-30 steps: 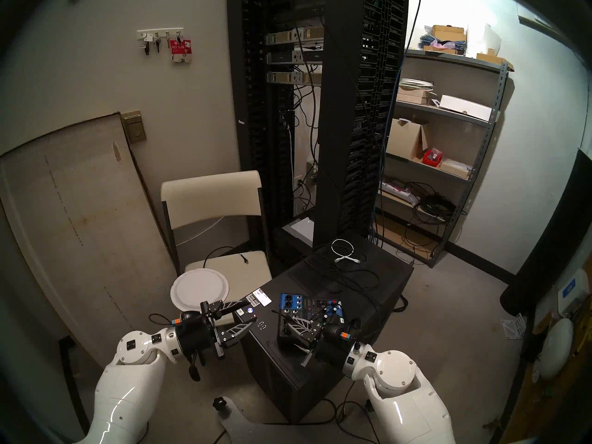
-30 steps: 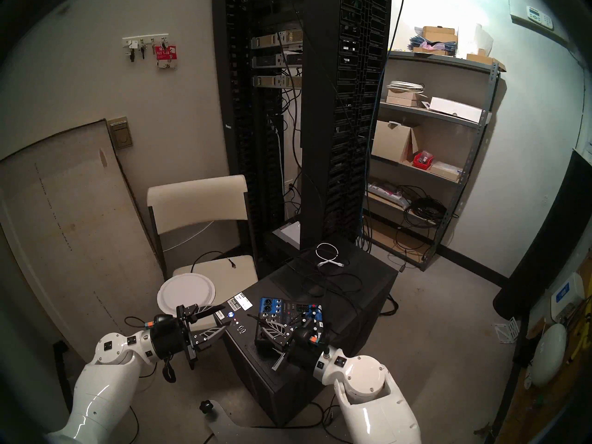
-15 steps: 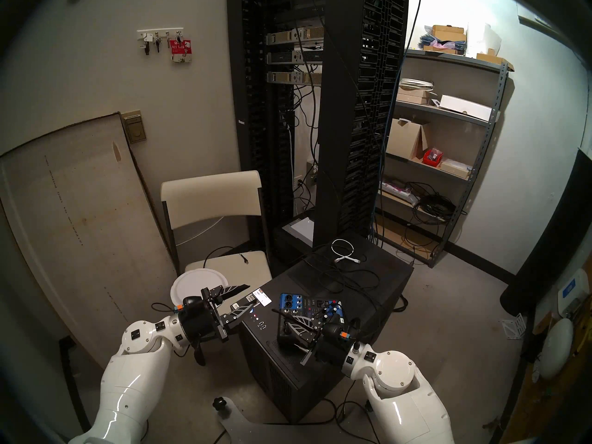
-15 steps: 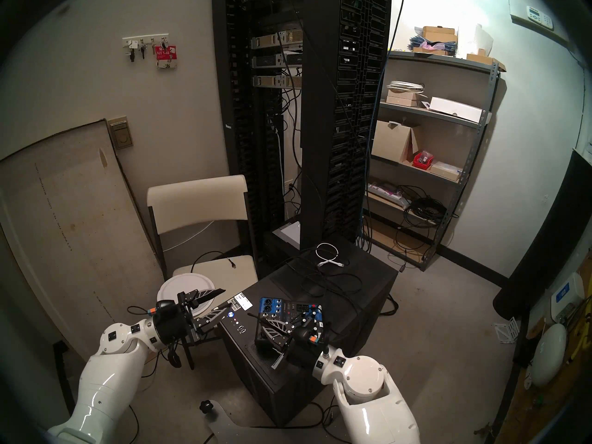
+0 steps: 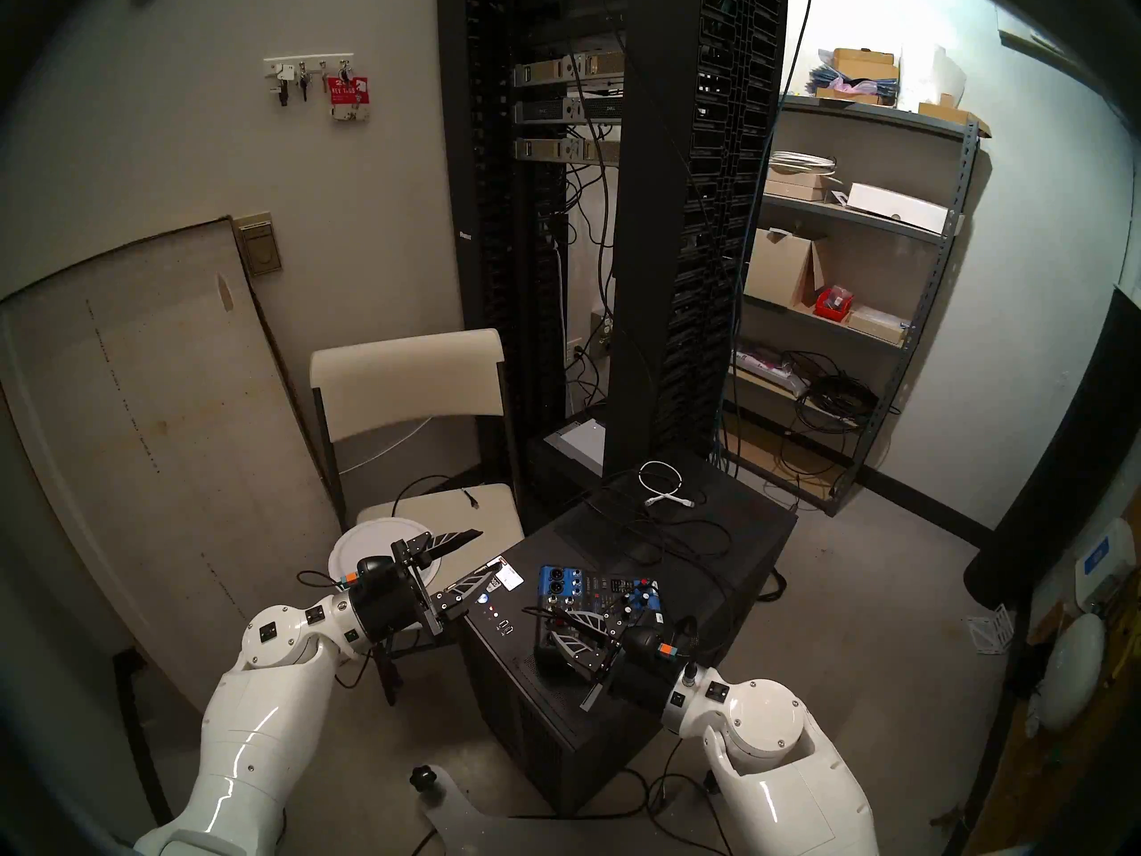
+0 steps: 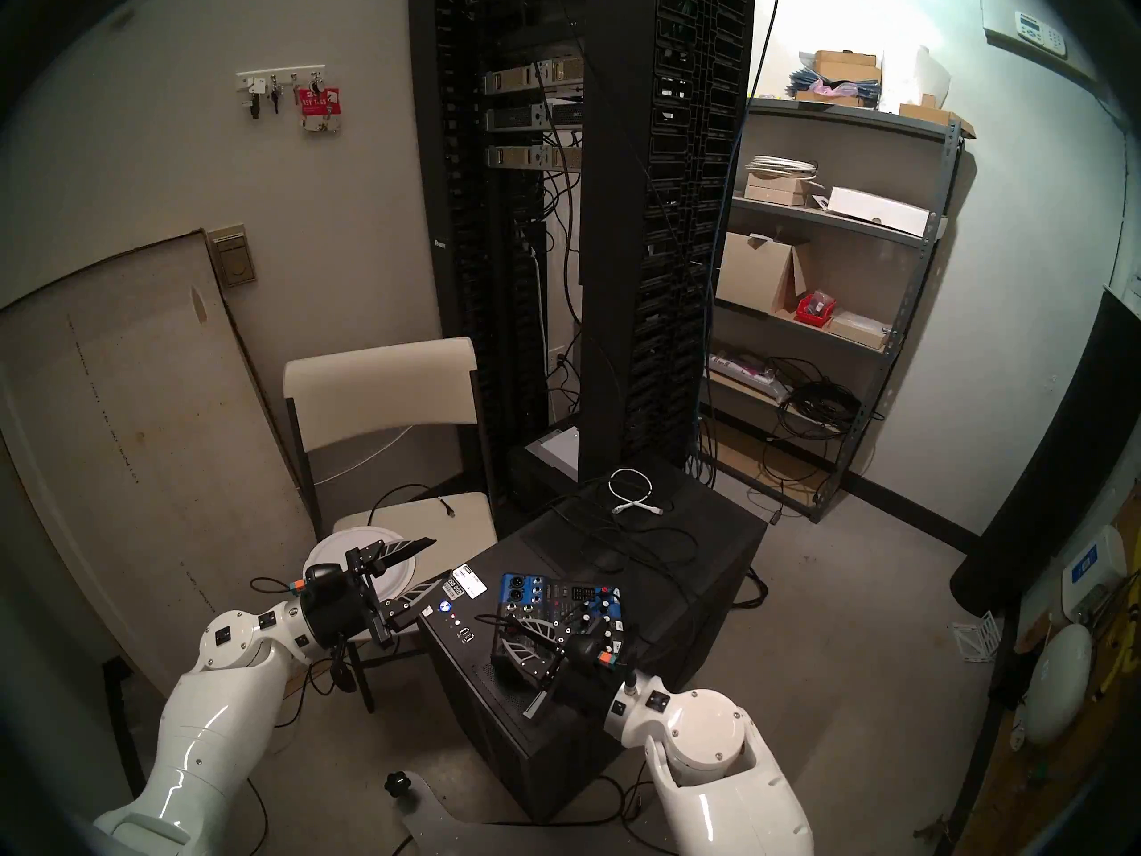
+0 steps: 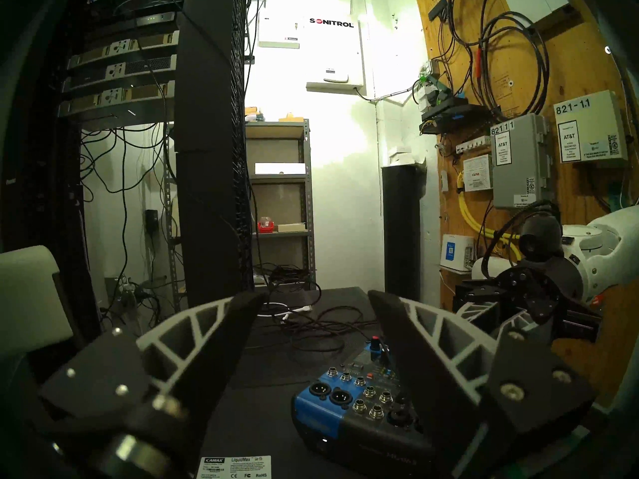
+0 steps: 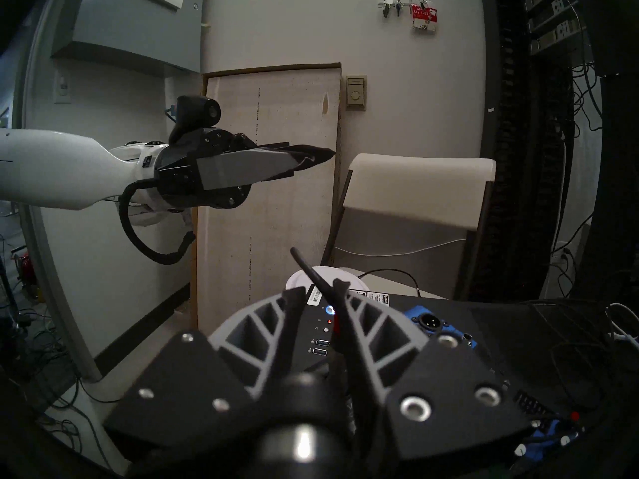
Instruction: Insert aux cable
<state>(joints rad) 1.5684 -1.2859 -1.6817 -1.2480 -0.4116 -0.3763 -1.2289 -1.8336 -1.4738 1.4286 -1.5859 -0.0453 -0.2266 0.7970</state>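
My right gripper [image 5: 549,629] is shut on the thin black aux cable [image 8: 311,271], just above the near-left part of the blue-and-black audio mixer [image 5: 593,589]. The cable runs between its fingers [image 8: 366,316] and sticks out past the tips. A spot of red shows beside it there, but I cannot make out the silver plug. My left gripper [image 5: 484,552] is open and empty. It hovers at the front-left corner of the black computer case [image 5: 741,527], left of the mixer [image 7: 352,405]. The mixer's round sockets face up.
Loose black cables and a short white coiled cable [image 5: 660,481] lie on the far part of the case. A cream folding chair [image 5: 407,379] with a white plate [image 5: 364,552] stands to the left. A tall black server rack [image 5: 648,218] stands behind, and metal shelves [image 5: 864,218] are at the right.
My left arm has moved forward and away from me, and its open gripper now sits farther along the case's left corner. My right gripper has shifted only slightly, still holding the cable.
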